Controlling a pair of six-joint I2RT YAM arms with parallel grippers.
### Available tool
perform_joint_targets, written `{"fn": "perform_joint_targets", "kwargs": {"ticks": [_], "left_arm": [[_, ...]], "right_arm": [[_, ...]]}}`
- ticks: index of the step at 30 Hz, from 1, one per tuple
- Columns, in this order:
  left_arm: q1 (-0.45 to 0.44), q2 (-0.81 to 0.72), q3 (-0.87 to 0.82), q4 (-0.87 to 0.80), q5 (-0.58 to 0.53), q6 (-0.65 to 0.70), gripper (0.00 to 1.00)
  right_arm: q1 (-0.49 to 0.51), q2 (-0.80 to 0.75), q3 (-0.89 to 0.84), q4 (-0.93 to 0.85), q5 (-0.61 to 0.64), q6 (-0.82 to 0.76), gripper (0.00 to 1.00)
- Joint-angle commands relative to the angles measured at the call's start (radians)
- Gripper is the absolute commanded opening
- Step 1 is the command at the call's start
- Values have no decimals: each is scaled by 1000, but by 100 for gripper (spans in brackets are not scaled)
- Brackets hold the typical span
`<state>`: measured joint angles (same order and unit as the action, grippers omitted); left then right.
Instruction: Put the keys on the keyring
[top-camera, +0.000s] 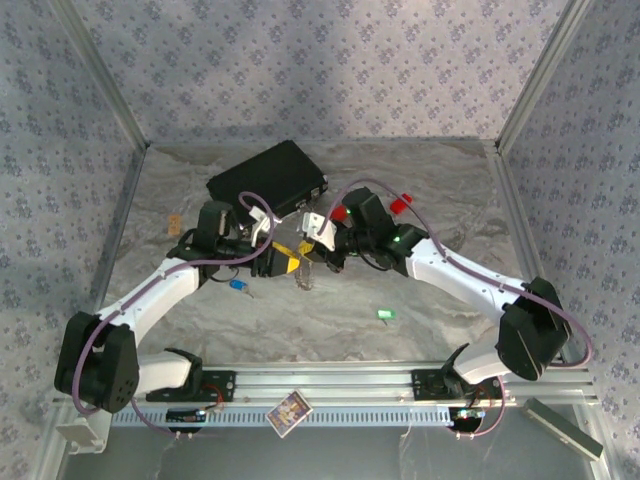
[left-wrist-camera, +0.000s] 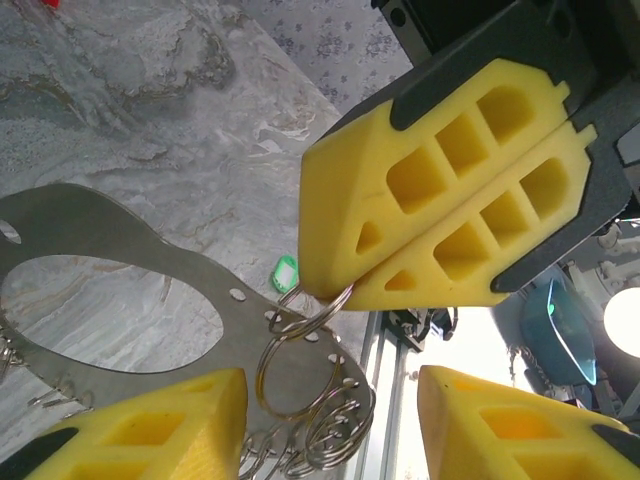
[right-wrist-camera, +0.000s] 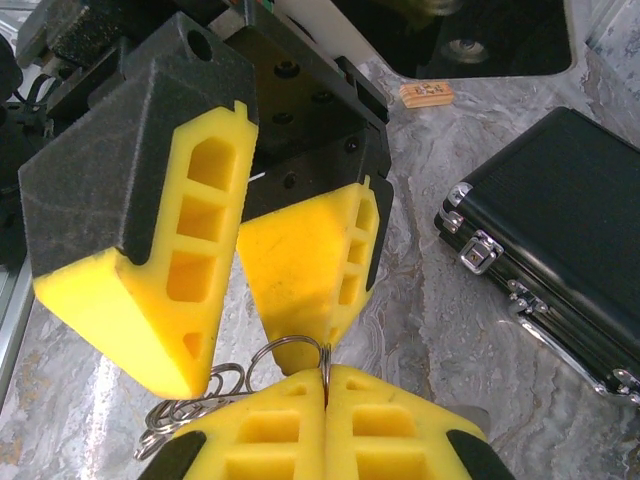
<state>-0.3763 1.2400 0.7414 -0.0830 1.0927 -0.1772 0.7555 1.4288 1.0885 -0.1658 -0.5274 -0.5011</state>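
The black rectangular hard case (top-camera: 268, 180) lies at the back of the marble-patterned table (top-camera: 440, 290). The right gripper (right-wrist-camera: 325, 385), its fingers pressed together, pinches the silvery metal keyring (right-wrist-camera: 288, 348). The left gripper (right-wrist-camera: 255, 360) is part open with the ring between its fingers, gripping nothing. The blue-headed key (top-camera: 240, 285) and the green-headed key (top-camera: 385, 314) lie well apart on the table.

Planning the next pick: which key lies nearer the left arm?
The blue-headed key, beside the left forearm; the green-headed key lies toward the right arm.
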Motion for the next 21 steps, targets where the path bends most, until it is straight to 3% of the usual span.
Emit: {"fn": "perform_joint_targets", "kwargs": {"ticks": [1, 8, 12, 21], "left_arm": [[-10, -15, 32, 24, 35, 13, 46], [-23, -58, 48, -48, -5, 117, 41], [-36, -101, 49, -111, -87, 208, 28], [-75, -165, 40, -156, -246, 285, 37]], "right_arm": [[7, 12, 26, 40, 7, 24, 0], [8, 17, 28, 46, 23, 36, 0], [8, 17, 29, 43, 23, 40, 0], [8, 20, 33, 48, 27, 52, 0]]}}
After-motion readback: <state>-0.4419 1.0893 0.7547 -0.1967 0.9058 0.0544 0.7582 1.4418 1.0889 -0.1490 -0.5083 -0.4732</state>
